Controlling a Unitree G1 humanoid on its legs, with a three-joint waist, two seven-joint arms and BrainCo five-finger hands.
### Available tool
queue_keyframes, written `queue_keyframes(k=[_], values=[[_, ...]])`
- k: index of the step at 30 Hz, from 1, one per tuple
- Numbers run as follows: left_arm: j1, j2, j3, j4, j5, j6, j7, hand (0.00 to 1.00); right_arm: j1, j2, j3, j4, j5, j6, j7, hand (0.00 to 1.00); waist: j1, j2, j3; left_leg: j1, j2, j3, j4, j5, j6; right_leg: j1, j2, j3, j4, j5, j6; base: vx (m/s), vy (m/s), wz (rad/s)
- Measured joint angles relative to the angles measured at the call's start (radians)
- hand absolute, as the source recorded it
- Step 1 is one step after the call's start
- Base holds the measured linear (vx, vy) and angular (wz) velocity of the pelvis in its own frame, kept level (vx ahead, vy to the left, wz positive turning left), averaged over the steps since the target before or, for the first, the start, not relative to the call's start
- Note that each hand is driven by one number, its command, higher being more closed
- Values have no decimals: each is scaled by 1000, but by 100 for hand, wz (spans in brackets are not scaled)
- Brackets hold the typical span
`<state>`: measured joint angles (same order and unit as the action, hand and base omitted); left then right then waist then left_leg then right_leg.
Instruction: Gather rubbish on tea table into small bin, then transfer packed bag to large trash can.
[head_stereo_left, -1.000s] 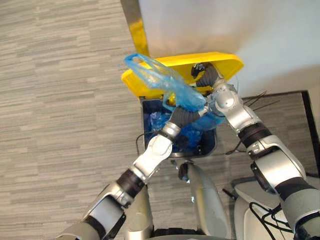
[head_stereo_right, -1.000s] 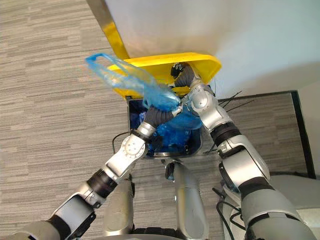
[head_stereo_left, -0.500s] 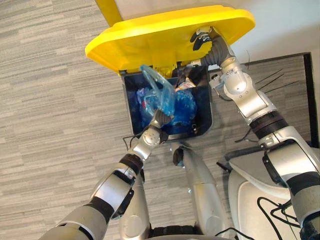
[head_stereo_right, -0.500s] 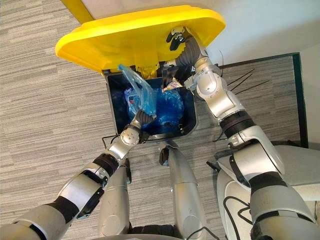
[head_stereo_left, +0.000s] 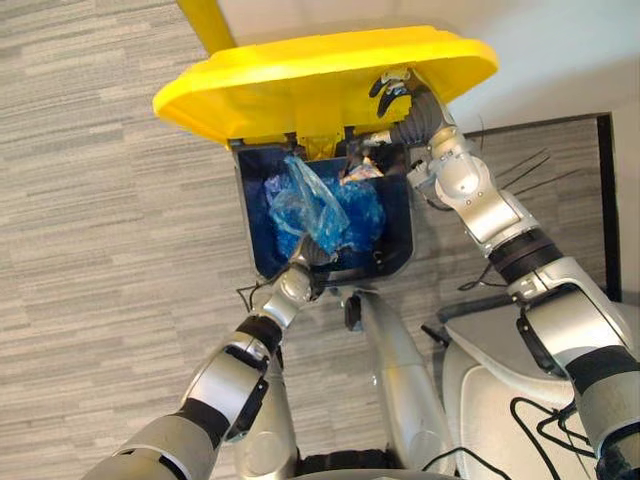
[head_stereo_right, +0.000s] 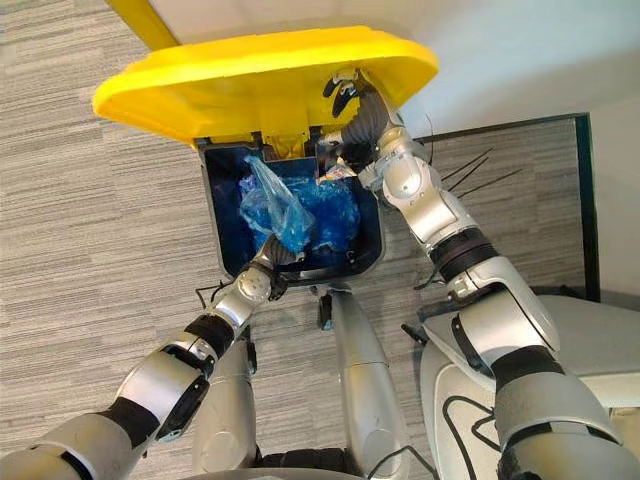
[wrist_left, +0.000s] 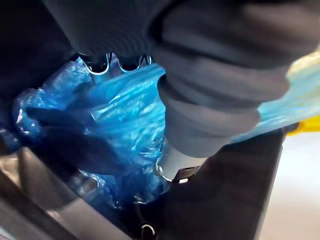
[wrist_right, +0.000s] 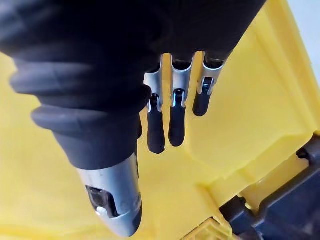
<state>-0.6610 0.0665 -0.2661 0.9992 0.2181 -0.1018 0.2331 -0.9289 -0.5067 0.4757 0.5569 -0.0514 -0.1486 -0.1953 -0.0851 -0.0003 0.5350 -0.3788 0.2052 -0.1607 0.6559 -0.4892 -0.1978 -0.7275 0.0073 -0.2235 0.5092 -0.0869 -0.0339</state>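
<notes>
Nearly finished, I judge: the crumpled blue plastic bag (head_stereo_left: 318, 205) lies inside the dark large trash can (head_stereo_left: 246, 225), the left hand (head_stereo_left: 308, 262) on it, grip impossible to tell, and the right hand (head_stereo_left: 391, 88) props the yellow plastic lid (head_stereo_left: 290, 85) with straight fingers (wrist_right: 173, 112).

Office-type commercial interior, floor covered in grey striped carpet tile (head_stereo_left: 100, 200), plain white wall (head_stereo_left: 560, 60) behind, yellow upright strip (head_stereo_left: 208, 18) at the wall edge, large trash can (head_stereo_left: 248, 225) of dark plastic with raised yellow lid (head_stereo_left: 280, 85) at the wall foot.

left hand (head_stereo_left: 306, 266) half buried in blue bag (head_stereo_left: 318, 205)
</notes>
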Motion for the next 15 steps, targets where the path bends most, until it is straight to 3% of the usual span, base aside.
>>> queue_keyframes(k=[7, 10, 12, 13, 14, 15], values=[[231, 98, 44, -182, -42, -24, 9, 0, 322, 45, -128, -172, -42, -1, 29, 0, 49, -1, -2, 91, -18, 0, 14, 6, 10, 154, -34, -21, -42, 26, 21, -53, 72, 18], [369, 126, 90, -279, -61, -46, 6, 0, 491, 116, -194, -184, -58, -1, 52, 0, 74, -16, -12, 166, -63, 31, -3, 23, 43, 227, -63, 12, -75, 61, 50, -81, 182, -12], [488, 150, 145, -334, -73, -65, -4, 0, 608, 157, -200, -187, -83, -3, 82, 0, 99, -39, -34, 219, -99, 99, -22, 44, 84, 269, -73, 67, -152, 132, 88, -122, 196, -66], [555, 163, 188, -371, -87, -65, -18, 0, 678, 170, -200, -191, -107, -4, 100, 0, 99, -53, -54, 223, -105, 134, -32, 68, 124, 294, -78, 94, -236, 215, 162, -212, 162, -73], [627, 165, 237, -400, -101, -71, -27, 0, 734, 181, -203, -190, -123, -5, 118, 0, 105, -47, -64, 233, -82, 188, -60, 91, 152, 299, -76, 77, -190, 225, 136, -257, 148, -67], [661, 167, 257, -403, -112, -73, -39, 0, 775, 191, -211, -189, -130, -4, 131, 0, 100, -45, -67, 250, -82, 194, -75, 103, 155, 299, -85, 65, -80, 179, 84, -310, 100, -47]])
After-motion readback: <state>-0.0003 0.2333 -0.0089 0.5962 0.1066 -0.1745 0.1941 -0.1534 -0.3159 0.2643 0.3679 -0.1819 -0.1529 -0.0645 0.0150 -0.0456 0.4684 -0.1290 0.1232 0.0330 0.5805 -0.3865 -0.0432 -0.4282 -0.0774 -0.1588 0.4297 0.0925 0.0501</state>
